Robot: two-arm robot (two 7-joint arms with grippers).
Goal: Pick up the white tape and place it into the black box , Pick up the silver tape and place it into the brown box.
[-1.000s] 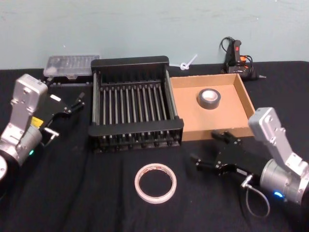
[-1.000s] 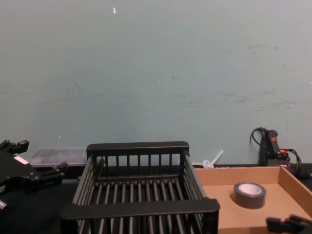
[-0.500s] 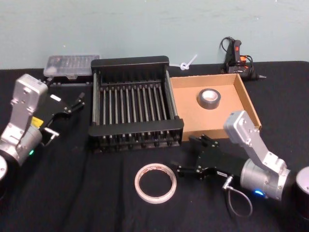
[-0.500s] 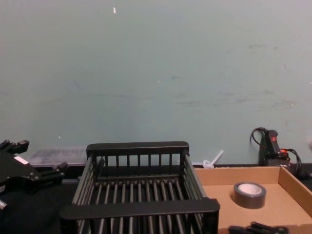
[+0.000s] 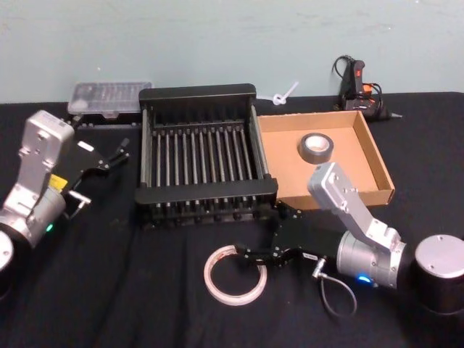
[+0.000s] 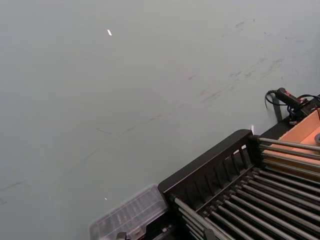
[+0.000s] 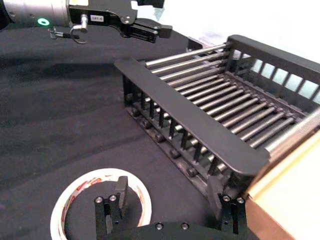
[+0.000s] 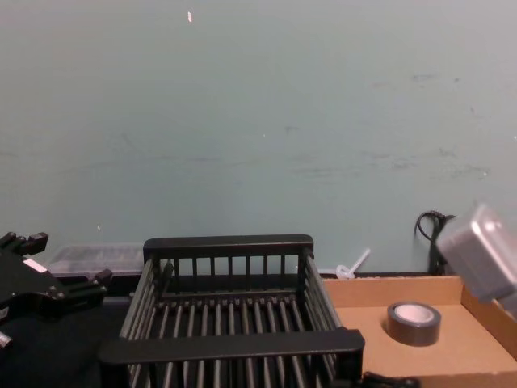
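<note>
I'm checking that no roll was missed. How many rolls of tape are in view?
2. The silver tape lies in the brown box. The white tape lies on the black cloth before the black box, under the open right gripper.

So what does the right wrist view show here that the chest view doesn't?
Right wrist: the white tape on the black cloth, the right claw open with one finger inside the ring, the other by the black box. Chest: the silver tape lying in the brown box. Both: the black box and the left claw, parked left of it.
</note>
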